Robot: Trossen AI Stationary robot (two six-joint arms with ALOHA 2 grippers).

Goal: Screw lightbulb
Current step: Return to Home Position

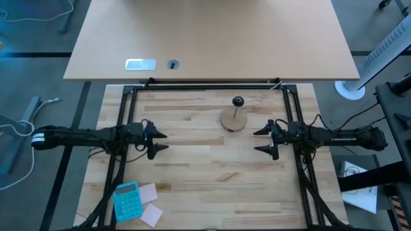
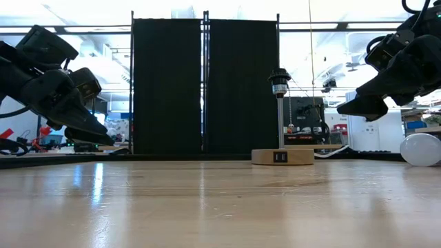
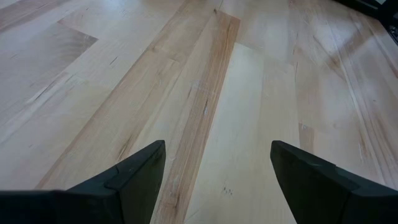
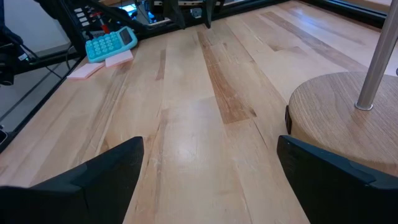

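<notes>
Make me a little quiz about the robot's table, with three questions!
1. True or false: the lightbulb is screwed into the lamp.
2. What colour is the calculator? A red, B blue-green, C black.
3. Fill the gap: the left gripper and the right gripper both have their fingers ____.

Key:
1. False. It lies on the table, away from the lamp.
2. B.
3. Open.
</notes>
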